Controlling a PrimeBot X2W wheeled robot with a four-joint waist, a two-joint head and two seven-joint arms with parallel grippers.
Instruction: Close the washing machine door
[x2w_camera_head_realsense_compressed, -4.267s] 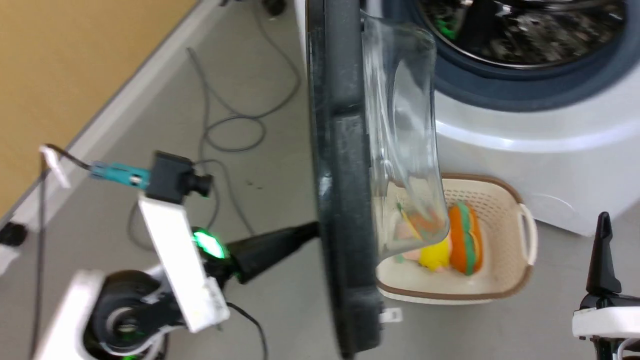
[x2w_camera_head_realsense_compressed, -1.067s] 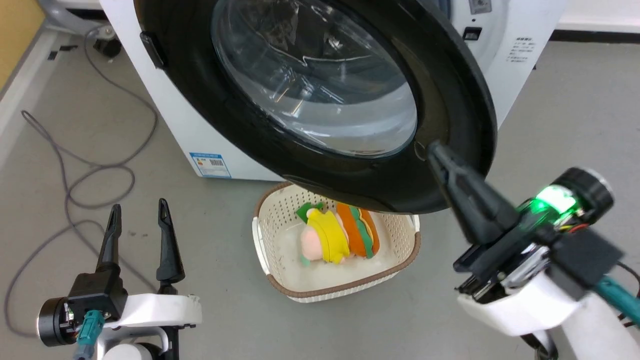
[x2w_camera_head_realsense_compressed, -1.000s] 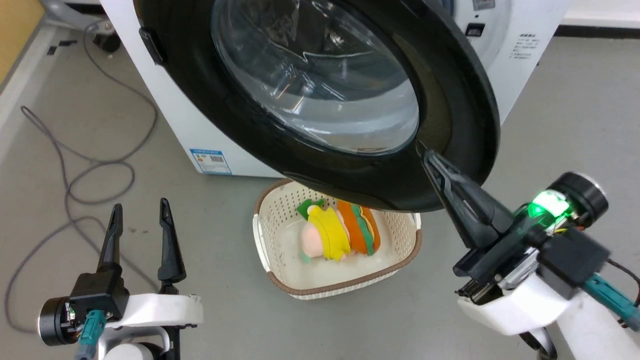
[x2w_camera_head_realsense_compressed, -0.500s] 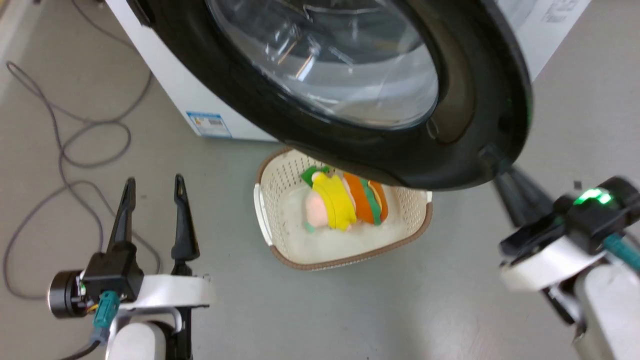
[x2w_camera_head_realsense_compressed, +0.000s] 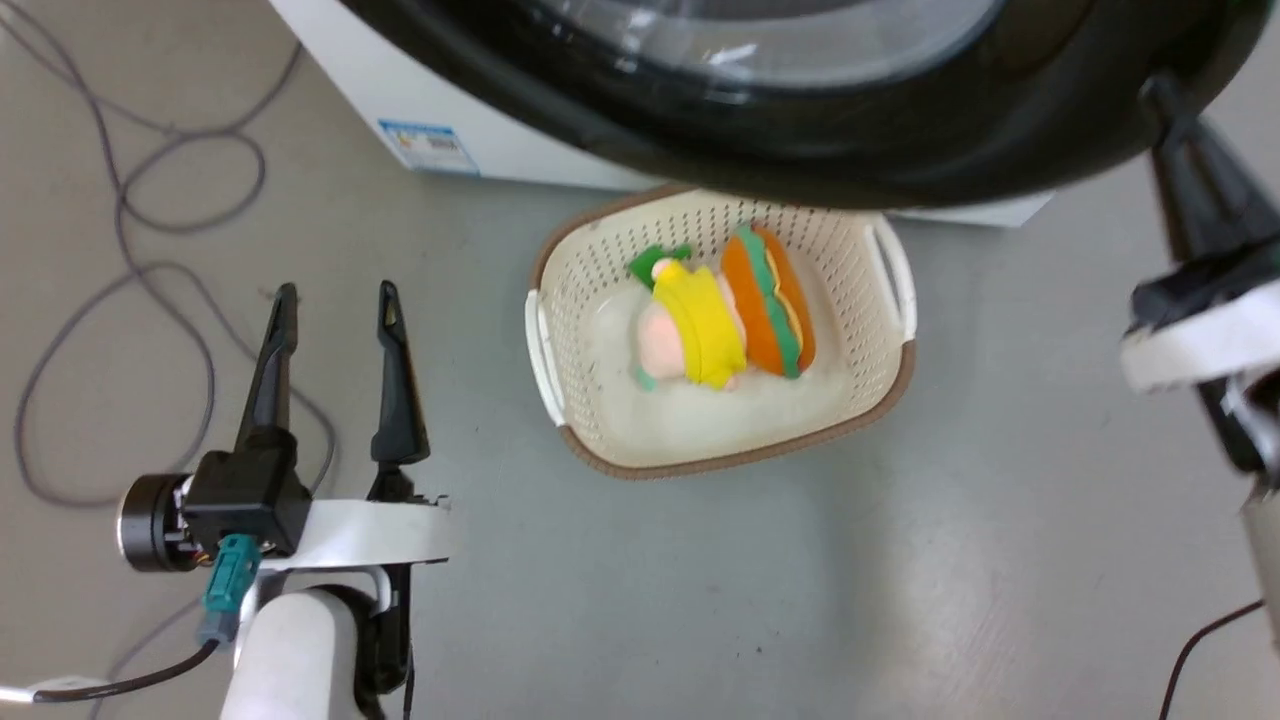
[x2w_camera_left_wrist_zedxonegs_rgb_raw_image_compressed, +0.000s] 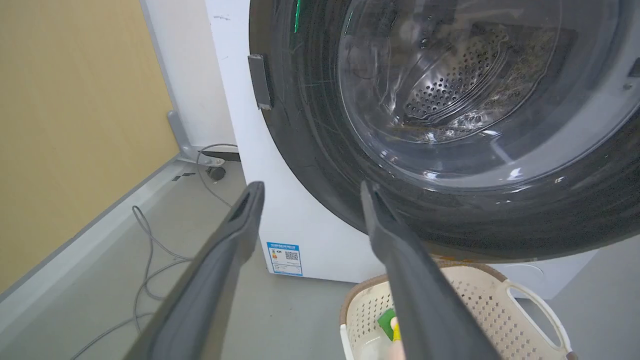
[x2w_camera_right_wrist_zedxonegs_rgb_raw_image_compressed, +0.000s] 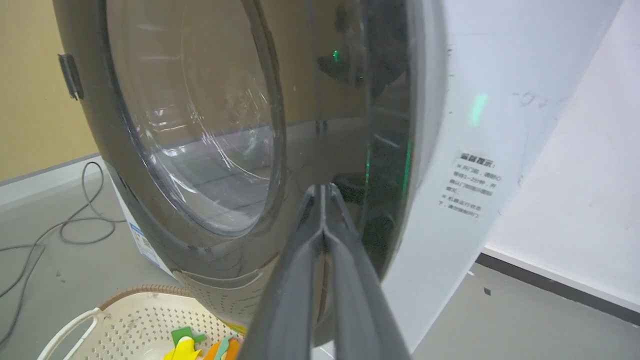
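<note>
Swung round from its edge-on, wide-open stance of seconds ago, the washing machine door (x2w_camera_head_realsense_compressed: 800, 130) now spans the top of the head view, its black ring and glass facing the camera, which has itself dipped toward the floor. Behind the door sits the white washing machine (x2w_camera_head_realsense_compressed: 500, 130), a blue-white sticker (x2w_camera_head_realsense_compressed: 428, 146) low on its front. Below the door's rim stands a cream basket (x2w_camera_head_realsense_compressed: 560, 330) holding soft toys (x2w_camera_head_realsense_compressed: 720, 320) in yellow, pink, orange and green. At lower left the left gripper (x2w_camera_head_realsense_compressed: 335, 300) hovers over the grey floor with its fingers spread apart and nothing between them, well clear of the door. At the right edge the right gripper (x2w_camera_head_realsense_compressed: 1158, 90) points up at the ring's lower right, fingers pressed together. Loose cable (x2w_camera_head_realsense_compressed: 120, 300) loops across the floor at left.

From the left wrist, the left gripper (x2w_camera_left_wrist_zedxonegs_rgb_raw_image_compressed: 312, 187) frames the door (x2w_camera_left_wrist_zedxonegs_rgb_raw_image_compressed: 320, 150), fingers parted; the steel drum (x2w_camera_left_wrist_zedxonegs_rgb_raw_image_compressed: 450, 85) shows through the glass, and the door still stands ajar, out from the washing machine (x2w_camera_left_wrist_zedxonegs_rgb_raw_image_compressed: 240, 125). The basket (x2w_camera_left_wrist_zedxonegs_rgb_raw_image_compressed: 500, 295) stands beneath.

From the right wrist, the right gripper (x2w_camera_right_wrist_zedxonegs_rgb_raw_image_compressed: 324, 187) holds nothing, its joined tips at the glossy ring of the door (x2w_camera_right_wrist_zedxonegs_rgb_raw_image_compressed: 150, 200), which still stands partly open, out from the washing machine (x2w_camera_right_wrist_zedxonegs_rgb_raw_image_compressed: 475, 100).
</note>
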